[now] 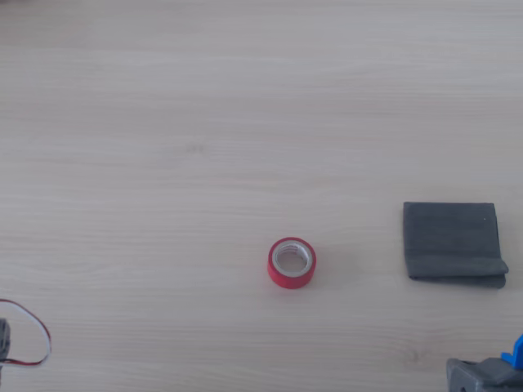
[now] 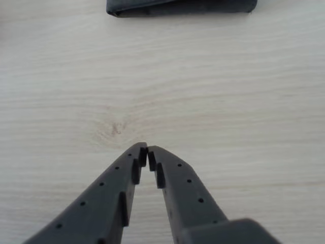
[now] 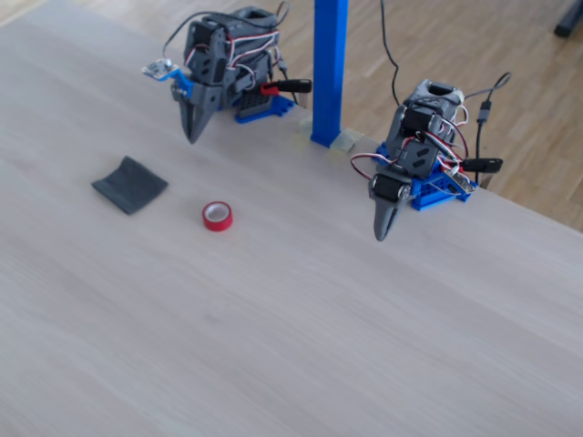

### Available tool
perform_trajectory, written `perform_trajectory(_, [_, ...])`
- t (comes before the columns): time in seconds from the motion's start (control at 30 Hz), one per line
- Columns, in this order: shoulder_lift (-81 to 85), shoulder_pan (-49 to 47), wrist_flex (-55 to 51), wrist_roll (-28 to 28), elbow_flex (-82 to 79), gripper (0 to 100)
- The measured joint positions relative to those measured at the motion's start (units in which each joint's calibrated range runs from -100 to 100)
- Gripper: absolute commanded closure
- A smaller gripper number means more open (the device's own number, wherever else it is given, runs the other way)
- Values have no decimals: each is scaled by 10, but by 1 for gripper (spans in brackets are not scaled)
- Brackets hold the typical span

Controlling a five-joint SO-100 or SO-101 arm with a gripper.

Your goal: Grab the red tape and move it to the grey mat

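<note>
The red tape (image 1: 291,263) lies flat on the wooden table, whitish core up; in the fixed view the red tape (image 3: 217,216) sits just right of the grey mat (image 3: 129,185). The mat (image 1: 452,242) is a dark folded cloth, with bare table between it and the tape. My gripper (image 2: 147,153) is shut with nothing between its fingers, tips meeting above bare wood. The mat's (image 2: 177,7) edge shows at the top of the wrist view, where the tape is out of sight. In the fixed view my gripper (image 3: 191,135) points down behind the mat.
A second arm (image 3: 399,196) hangs with its gripper pointing down at the right of the fixed view. A blue post (image 3: 328,73) stands between the two arm bases at the table's far edge. A thin red-and-black wire loop (image 1: 29,336) lies at the lower left of the other view.
</note>
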State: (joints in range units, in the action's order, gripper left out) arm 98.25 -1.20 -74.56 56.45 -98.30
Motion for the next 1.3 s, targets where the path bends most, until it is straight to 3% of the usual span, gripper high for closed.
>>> perform_trajectory(0.67, [-34, -26, 2, 1, 23, 98])
perform_trajectory(0.8, [-107, -31, 2, 1, 82, 97])
perform_trajectory(1.0, [-277, -55, -3, -38, 218, 85])
perform_trajectory(1.3, [-491, -120, -3, -46, 388, 83])
